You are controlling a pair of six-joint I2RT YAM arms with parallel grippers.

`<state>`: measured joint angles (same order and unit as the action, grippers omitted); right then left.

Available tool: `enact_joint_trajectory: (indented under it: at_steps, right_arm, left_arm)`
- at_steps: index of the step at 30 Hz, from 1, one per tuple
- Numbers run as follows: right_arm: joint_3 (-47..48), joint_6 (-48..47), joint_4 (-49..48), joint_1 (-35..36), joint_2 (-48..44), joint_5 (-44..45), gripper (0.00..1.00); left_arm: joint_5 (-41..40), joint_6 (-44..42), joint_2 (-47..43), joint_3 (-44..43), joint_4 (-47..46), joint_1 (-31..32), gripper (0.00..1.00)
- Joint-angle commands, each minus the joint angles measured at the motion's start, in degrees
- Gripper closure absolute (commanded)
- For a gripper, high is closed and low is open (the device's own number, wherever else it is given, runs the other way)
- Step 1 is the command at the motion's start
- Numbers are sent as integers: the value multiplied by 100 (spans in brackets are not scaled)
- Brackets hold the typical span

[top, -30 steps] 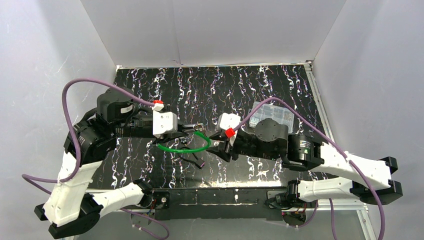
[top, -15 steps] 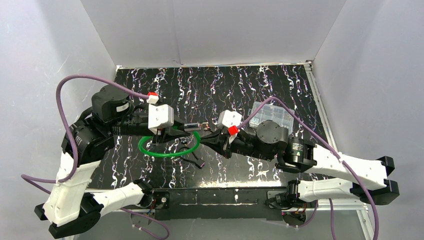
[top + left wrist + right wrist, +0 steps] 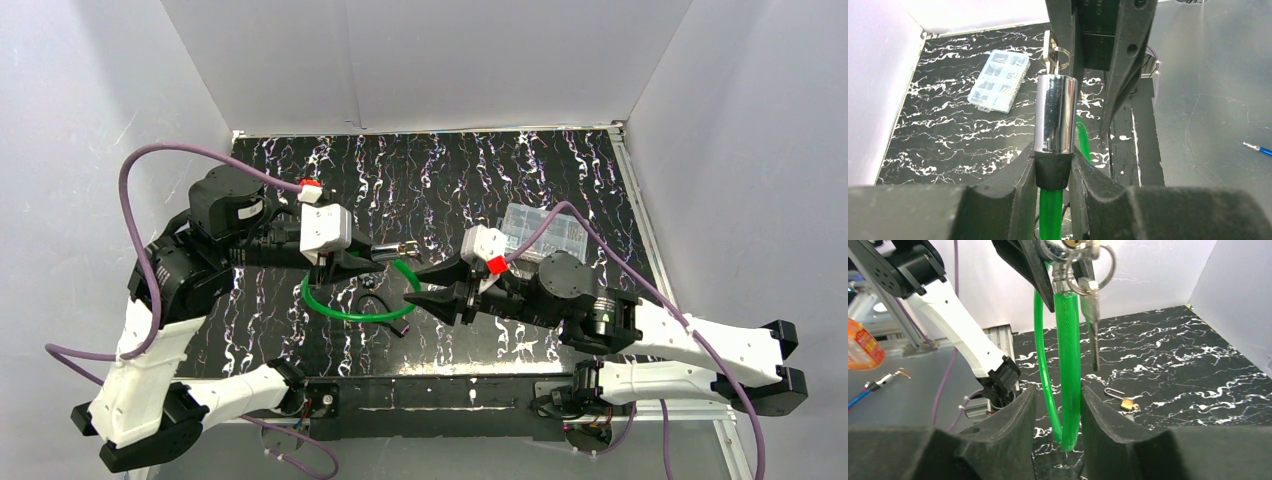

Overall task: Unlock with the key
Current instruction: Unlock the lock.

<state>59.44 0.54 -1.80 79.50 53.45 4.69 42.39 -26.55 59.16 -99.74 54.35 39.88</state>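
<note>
A cable lock with a chrome cylinder (image 3: 1055,112) and a green cable loop (image 3: 350,305) is held above the table. My left gripper (image 3: 1053,165) is shut on the black collar under the cylinder. A key (image 3: 1050,50) on a ring sits at the cylinder's far end; in the right wrist view a second key (image 3: 1094,325) hangs from the ring (image 3: 1103,265). My right gripper (image 3: 412,288) is open and empty, just right of the lock's key end, not touching it. The green cable (image 3: 1068,365) shows beyond its fingers.
A clear plastic parts box (image 3: 545,230) lies at the right of the black marbled mat (image 3: 450,170). A small brass padlock (image 3: 1123,401) and a few small dark items (image 3: 390,318) lie on the mat under the lock. White walls enclose three sides.
My right gripper has drawn back to the right from the lock's key end and opened wide. My left gripper has shifted the lock slightly right, and the cable loop swung with it.
</note>
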Motion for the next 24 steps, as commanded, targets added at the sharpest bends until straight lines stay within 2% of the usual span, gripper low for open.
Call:
enact_joint_trajectory:
  at_steps: [1, 3, 7, 14, 17, 22, 24]
  right_arm:
    - [188, 66, -444, 21, -41, -344, 65]
    - [255, 28, -396, 24, 24, -386, 82]
    - [323, 12, -389, 21, 102, -426, 97]
    - [370, -29, -573, 21, 170, -431, 99]
    - [341, -36, -856, 21, 195, -405, 99]
    - [336, -36, -1187, 21, 270, -404, 99]
    - [297, -15, -1320, 22, 267, -392, 99]
  left_arm:
    - [202, -24, -23, -218, -295, -6, 100]
    - [208, 17, -56, -204, -337, -9, 100]
    - [228, 125, -32, -300, -376, -6, 100]
    - [490, 572, -19, -234, -590, -6, 100]
    - [703, 950, -78, 24, -776, -9, 92]
    - [836, 1524, -243, 506, -1326, -7, 83]
    - [814, 1689, -330, 669, -1508, -20, 68]
